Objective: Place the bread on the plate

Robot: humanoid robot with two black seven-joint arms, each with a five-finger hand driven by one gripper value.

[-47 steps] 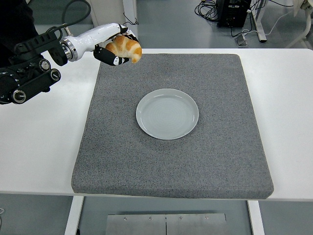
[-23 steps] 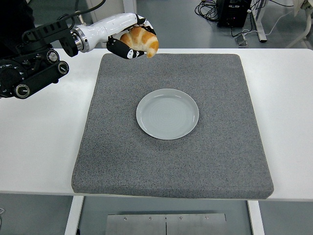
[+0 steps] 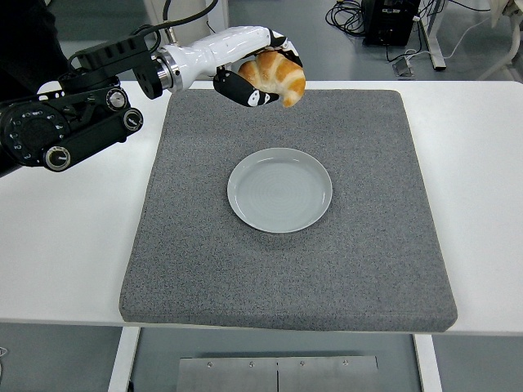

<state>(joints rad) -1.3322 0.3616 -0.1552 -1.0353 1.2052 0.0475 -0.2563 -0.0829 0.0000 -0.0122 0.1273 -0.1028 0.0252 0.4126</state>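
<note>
bread (image 3: 276, 77) partly hidden by hand (image 3: 255, 73)

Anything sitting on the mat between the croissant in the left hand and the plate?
No. In the head view, only bare grey mat lies between the croissant, held in the left hand, and the empty plate.

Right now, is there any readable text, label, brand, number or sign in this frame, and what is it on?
None can be read.
The left hand, closed on the bread, shows only small white marks on its dark fingers, too small to tell as print.
The plate, the grey mat and the white table carry no print.
The dark equipment on the floor behind shows no legible label.
</note>
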